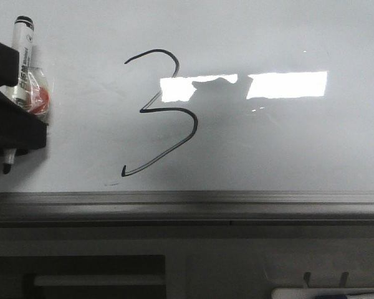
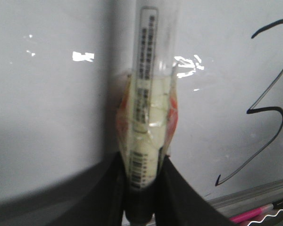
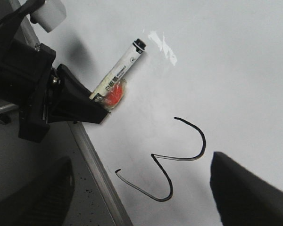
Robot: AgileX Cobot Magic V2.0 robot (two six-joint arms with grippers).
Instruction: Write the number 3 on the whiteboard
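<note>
One whiteboard (image 1: pixel 287 143) fills the front view, and one number 3 (image 1: pixel 165 112) is drawn on it in black. Two bright rectangular reflections (image 1: pixel 287 84) show on the glossy surface, side by side. One white marker (image 1: pixel 22 59) with a black cap and tip is in view, gripped at the left edge, and it carries one wrap of clear tape (image 1: pixel 34 93) with an orange patch. One grey rail (image 1: pixel 187 205) runs along the bottom of the board. In the left wrist view, one pink pen (image 2: pixel 254 214) lies below the rail; a second pen beside it cannot be told for certain.
</note>
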